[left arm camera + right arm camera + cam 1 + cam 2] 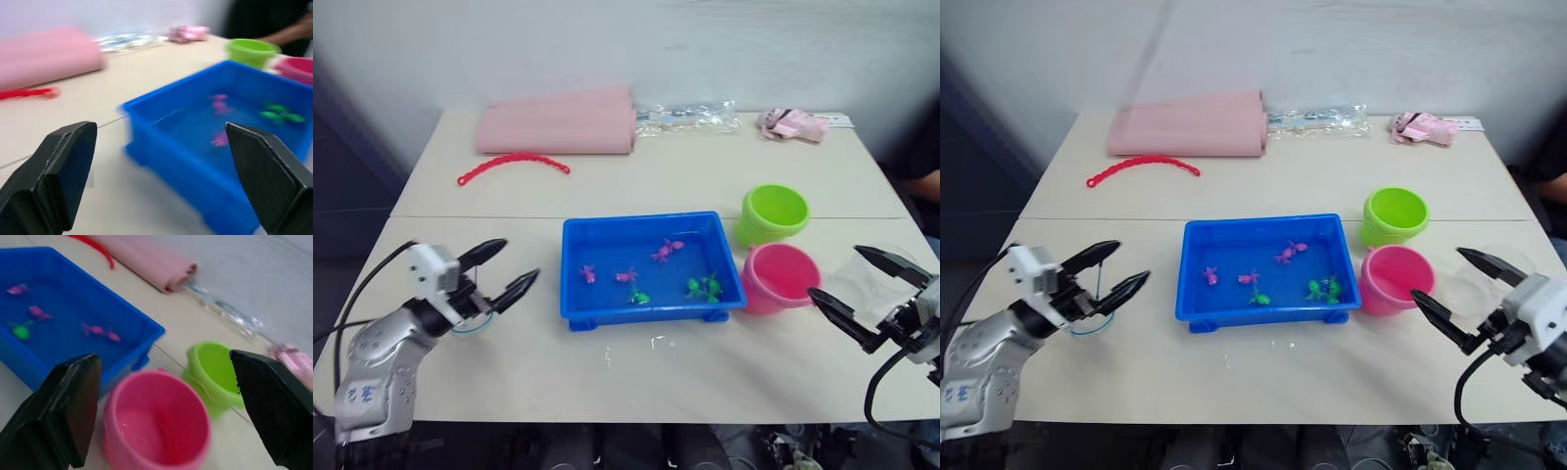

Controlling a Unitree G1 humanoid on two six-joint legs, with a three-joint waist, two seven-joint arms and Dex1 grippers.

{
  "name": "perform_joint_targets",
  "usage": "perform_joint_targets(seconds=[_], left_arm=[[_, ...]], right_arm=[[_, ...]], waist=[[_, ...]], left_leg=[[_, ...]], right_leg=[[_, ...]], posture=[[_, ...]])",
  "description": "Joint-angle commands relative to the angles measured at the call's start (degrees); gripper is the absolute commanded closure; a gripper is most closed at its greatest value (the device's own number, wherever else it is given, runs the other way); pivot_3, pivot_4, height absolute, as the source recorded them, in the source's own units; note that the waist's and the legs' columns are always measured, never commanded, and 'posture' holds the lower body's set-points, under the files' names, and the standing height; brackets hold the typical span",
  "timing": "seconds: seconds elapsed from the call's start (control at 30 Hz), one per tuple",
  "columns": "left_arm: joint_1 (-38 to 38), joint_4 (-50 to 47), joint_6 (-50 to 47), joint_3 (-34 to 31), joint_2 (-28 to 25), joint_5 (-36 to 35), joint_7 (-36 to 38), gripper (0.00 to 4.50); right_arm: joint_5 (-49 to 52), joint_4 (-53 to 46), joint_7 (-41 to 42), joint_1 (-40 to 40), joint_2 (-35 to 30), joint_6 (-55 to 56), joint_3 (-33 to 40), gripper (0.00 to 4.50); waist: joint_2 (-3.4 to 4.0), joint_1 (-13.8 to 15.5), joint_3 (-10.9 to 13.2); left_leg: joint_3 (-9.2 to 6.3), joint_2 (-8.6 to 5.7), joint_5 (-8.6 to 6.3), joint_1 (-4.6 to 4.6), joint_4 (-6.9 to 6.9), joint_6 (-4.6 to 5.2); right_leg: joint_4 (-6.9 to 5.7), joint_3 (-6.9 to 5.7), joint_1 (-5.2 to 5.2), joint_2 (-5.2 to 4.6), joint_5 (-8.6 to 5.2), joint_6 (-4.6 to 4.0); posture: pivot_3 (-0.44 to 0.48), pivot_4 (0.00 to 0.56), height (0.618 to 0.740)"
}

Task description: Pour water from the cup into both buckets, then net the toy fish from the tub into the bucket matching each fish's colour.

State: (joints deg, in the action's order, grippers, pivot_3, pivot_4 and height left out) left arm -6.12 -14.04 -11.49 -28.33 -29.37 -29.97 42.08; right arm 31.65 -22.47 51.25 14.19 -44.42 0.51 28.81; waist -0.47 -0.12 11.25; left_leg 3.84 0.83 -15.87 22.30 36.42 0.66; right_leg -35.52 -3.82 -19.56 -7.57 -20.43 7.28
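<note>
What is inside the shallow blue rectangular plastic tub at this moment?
Inside the blue plastic tub lie tiny toy fish: four pink fish toward the middle and left, and green fish near the right end. Whether it holds water is hard to tell, and its near wall hides a strip of floor.

Pink bucket [156, 423] beyond spread fingers [68, 411]

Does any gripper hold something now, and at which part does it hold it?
Nothing is held. The left gripper is open beside the tub, over the net. The right gripper is open, with the cup on the table below it, not gripped.
</note>
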Motion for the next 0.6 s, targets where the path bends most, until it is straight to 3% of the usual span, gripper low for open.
perform_joint_targets(seconds=[0.03, 0.2, 0.33, 0.47, 0.6], left_arm=[[-6.8, -2.88, 3.72, -8.33, 1.86, 0.18, -3.69, 0.0], [-17.63, -2.24, 3.8, -15.77, 5.7, 0.72, -9.33, 0.0], [-24.24, -1.76, 1.41, -18.16, 9.36, 0.21, -13.48, 0.0], [-26.47, -2.16, -2.31, -17.27, 12.14, -0.62, -17.31, 0.0], [-24.78, -6.12, -6.01, -16.31, 12.15, -1.6, -21.27, 0.0]], right_arm=[[0.14, -1.33, 2.32, -3.34, 0.34, 0.01, -5.23, 0.06], [-2.3, 2.67, 7.84, -7.15, 1.33, 3.91, -12.34, 0.06], [-2.25, 6.26, 13.39, -9.5, 2.77, 9.13, -15.55, 0.06], [-1.44, 8.78, 18.94, -10.88, 3.53, 13.75, -17.27, 0.06], [-0.06, 7.4, 18.5, -12.62, 3.88, 12.33, -17.86, 0.06]], waist=[[-0.15, 0.09, 0.02], [-0.38, 0.54, 0.03], [-0.43, 0.18, 0.03], [-0.47, 0.33, 0.03], [-0.49, 0.25, 0.03]], left_leg=[[0.0, 0.01, -0.02, 0.01, -0.01, -0.01], [0.02, -0.03, -0.26, 0.06, 0.19, 0.27], [0.01, 0.04, -0.63, 0.1, 0.53, 0.45], [-0.05, 0.06, -0.85, 0.11, 0.64, 0.19], [-0.05, 0.09, -0.89, 0.12, 0.64, 0.14]], right_leg=[[0.04, -0.01, 0.0, 0.0, -0.01, -0.01], [0.13, -0.1, 0.11, -0.13, 0.02, 0.02], [0.16, -0.02, 0.21, -0.17, 0.02, 0.01], [0.16, 0.12, 0.21, -0.18, 0.01, 0.0], [0.19, 0.14, 0.2, -0.19, 0.01, -0.04]], posture=[[0.0, 0.15, 0.74], [0.0, 0.15, 0.74], [0.0, 0.15, 0.74], [0.0, 0.15, 0.74], [0.0, 0.15, 0.74]])
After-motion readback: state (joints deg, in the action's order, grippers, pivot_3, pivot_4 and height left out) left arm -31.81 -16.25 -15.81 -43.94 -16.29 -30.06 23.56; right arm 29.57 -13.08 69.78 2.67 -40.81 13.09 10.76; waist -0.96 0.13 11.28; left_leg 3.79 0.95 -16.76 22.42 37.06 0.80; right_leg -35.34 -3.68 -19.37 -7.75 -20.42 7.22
